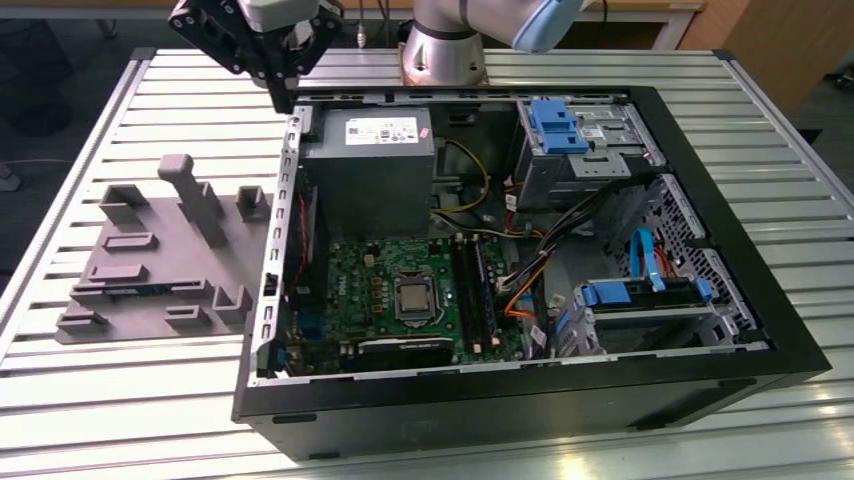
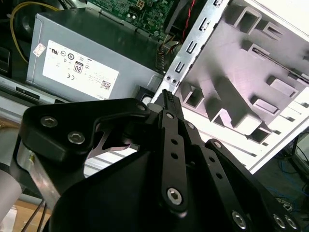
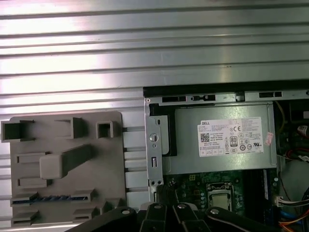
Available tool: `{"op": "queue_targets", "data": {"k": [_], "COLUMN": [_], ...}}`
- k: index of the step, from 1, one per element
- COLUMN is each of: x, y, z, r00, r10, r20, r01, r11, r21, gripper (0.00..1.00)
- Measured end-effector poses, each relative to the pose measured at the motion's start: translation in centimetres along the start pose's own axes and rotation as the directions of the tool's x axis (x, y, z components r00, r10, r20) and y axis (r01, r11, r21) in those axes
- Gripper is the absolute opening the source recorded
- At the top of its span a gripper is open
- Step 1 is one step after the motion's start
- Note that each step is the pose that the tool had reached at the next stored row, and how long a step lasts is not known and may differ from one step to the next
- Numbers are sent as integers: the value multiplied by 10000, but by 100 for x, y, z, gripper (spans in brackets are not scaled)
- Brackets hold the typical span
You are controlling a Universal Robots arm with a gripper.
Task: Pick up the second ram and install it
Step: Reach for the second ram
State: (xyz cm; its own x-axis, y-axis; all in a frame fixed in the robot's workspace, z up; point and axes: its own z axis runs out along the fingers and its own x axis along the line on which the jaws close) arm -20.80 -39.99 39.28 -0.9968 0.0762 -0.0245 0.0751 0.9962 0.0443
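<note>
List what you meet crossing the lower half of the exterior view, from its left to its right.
Grey holder tray → green motherboard → orange cables → blue drive bracket → black case wall.

arm: silver-grey robot arm with a pale blue joint cap (image 1: pixel 447 45), reaching toward the exterior view's left | tool: black linkage-fingered end effector (image 1: pixel 282 97) raised, pointing downward | fingertips (image 2: pixel 167 96): pressed together
</note>
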Motion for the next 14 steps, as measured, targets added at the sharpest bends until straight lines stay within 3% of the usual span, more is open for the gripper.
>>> {"op": "queue_targets", "data": {"k": [5,14], "x": [71,103], "y": [-14,-18], "z": [-2,-3], "r00": [10000,10000], "r10": [0,-1], "r20": [0,0], "r01": [0,1], "r11": [10000,10000], "r21": [0,0], "gripper": [11,11]}}
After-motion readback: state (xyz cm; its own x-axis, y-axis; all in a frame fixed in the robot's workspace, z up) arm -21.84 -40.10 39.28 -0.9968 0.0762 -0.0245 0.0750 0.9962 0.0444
